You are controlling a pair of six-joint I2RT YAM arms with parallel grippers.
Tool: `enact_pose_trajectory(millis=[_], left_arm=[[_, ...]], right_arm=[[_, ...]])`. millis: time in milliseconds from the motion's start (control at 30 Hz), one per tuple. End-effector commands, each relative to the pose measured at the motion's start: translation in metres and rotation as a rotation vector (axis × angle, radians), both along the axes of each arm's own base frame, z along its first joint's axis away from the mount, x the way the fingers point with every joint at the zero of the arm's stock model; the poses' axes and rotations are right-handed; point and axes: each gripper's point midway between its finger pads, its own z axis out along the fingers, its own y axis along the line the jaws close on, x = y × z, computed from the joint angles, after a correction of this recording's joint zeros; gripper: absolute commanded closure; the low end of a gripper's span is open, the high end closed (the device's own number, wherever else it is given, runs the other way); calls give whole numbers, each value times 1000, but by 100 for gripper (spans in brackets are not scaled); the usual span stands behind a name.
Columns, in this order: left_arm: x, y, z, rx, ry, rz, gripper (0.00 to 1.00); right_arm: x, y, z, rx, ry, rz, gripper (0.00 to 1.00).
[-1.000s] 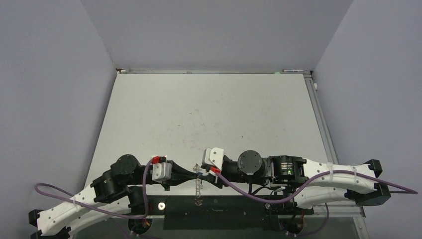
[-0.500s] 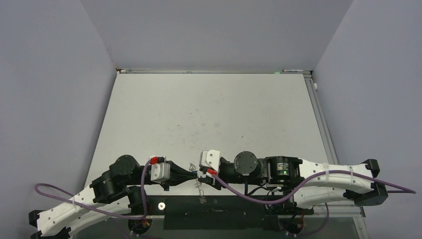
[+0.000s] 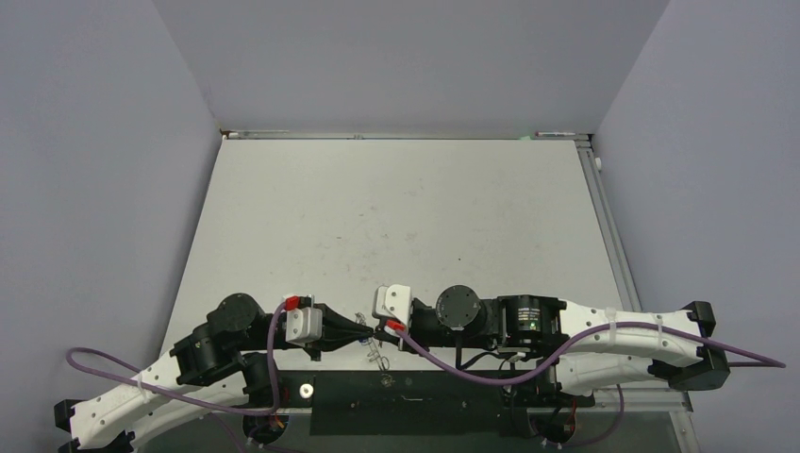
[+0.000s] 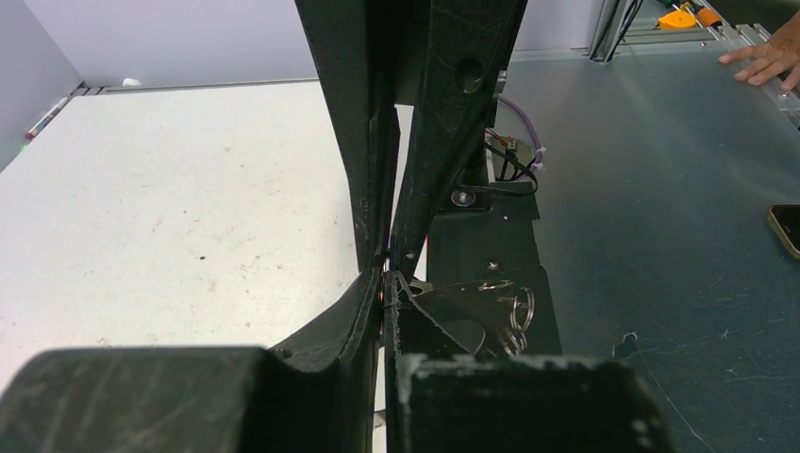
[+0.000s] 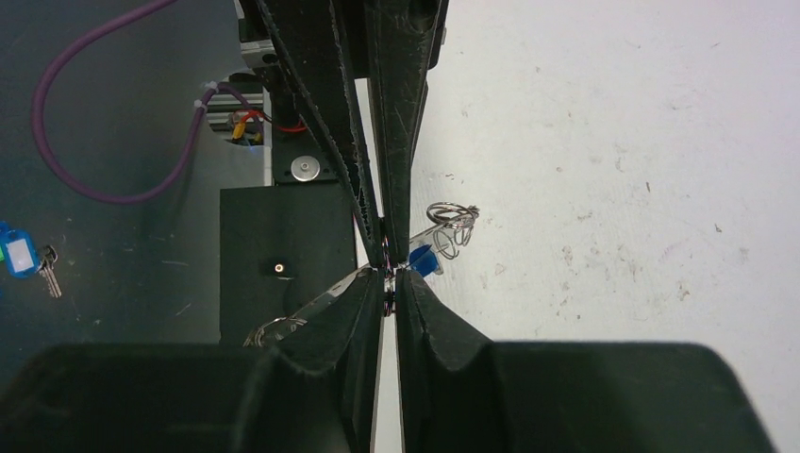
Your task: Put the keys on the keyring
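Observation:
My left gripper and right gripper meet tip to tip above the table's near edge. Both are shut on the keyring, a straight, narrow strip with small wire loops on it. In the right wrist view the keyring runs edge-on through my right gripper. The blue key and silver loops sit just beyond the tips. In the left wrist view my left gripper pinches the strip under the right arm's fingers. I cannot make out the dark key.
The white table stretches away behind the grippers. A black base plate lies below them at the near edge. A blue tag with a key lies off the table. A person's hand and a phone are at the far right.
The right arm has moved slightly left, but the spot where the grippers meet has stayed put. The hanging strip and its loops have swung and now hang shorter.

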Motion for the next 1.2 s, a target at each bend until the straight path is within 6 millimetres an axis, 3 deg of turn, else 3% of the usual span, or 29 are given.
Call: enact_pose_trajectory(millis=[0,100,767,1167], left_arm=[[-1,1,28,-101,-37,-1,100],[-1,1,29,-105,-40,0,100],[-5,12,45,-190,-49,8,100],[-13,25,70,-323,-50,6,100]], right_arm=[[2,5,9,30,-5,-1,91],[2,3,9,32,-4,1,95],[3,-7,8,81,15,-29,95],[0,-2,17,171,21,-15,95]])
